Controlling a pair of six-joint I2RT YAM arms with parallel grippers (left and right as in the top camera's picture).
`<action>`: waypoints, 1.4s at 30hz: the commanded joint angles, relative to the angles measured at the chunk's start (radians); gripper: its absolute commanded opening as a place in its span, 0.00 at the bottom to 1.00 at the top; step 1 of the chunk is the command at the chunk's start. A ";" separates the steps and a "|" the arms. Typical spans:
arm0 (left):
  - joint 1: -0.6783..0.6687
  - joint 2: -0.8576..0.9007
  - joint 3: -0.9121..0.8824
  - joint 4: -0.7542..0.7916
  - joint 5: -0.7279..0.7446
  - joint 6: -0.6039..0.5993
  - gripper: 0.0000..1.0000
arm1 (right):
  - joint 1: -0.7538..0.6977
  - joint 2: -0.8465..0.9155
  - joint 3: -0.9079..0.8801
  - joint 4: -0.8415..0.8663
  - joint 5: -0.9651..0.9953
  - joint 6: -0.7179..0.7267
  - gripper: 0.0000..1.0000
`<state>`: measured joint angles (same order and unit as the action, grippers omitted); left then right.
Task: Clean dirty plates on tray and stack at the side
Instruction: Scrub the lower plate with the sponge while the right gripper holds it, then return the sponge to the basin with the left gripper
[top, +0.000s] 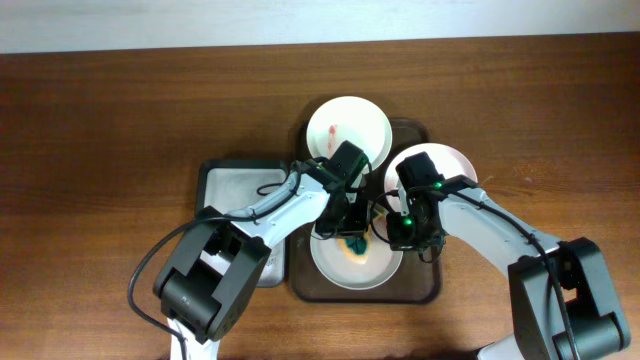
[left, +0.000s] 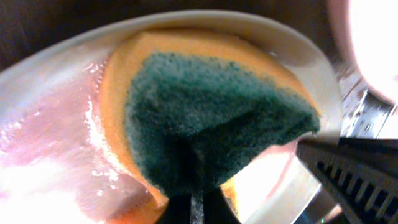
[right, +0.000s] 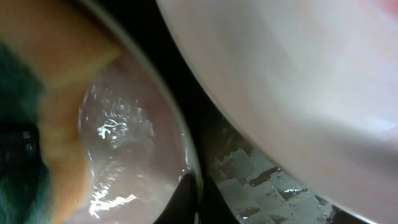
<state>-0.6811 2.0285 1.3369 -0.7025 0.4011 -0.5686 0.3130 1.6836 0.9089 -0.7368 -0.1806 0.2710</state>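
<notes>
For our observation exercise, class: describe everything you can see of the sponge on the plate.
The sponge has an orange foam body and a dark green scouring face, coarse and fibrous. It looks wet and is bent, pinched by the left gripper. It presses on the front plate, which carries a pinkish wet film and lies on the tray.

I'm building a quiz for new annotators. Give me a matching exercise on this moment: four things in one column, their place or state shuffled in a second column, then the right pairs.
Things
1. far plate
2. near plate
3. sponge
4. small black-rimmed tray

Place or state
A. on the table, left of the brown tray
B. green over orange, pinched in the left fingers
C. red smear, nothing touching it
D. wet, with the sponge pressed on it

Pairs: 1-C, 2-D, 3-B, 4-A
</notes>
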 joint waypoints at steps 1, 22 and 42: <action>-0.014 0.043 -0.017 -0.108 0.068 0.001 0.00 | 0.015 0.011 -0.005 0.011 0.002 -0.031 0.04; 0.293 -0.443 -0.018 -0.373 -0.479 0.147 0.00 | 0.014 -0.011 0.014 -0.060 0.003 -0.002 0.04; 0.436 -0.603 -0.108 -0.282 -0.397 0.231 1.00 | 0.445 -0.336 0.130 -0.196 0.925 0.067 0.04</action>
<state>-0.2520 1.5265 1.1961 -0.9703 -0.0212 -0.3580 0.6659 1.3659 1.0027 -0.9276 0.4831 0.2951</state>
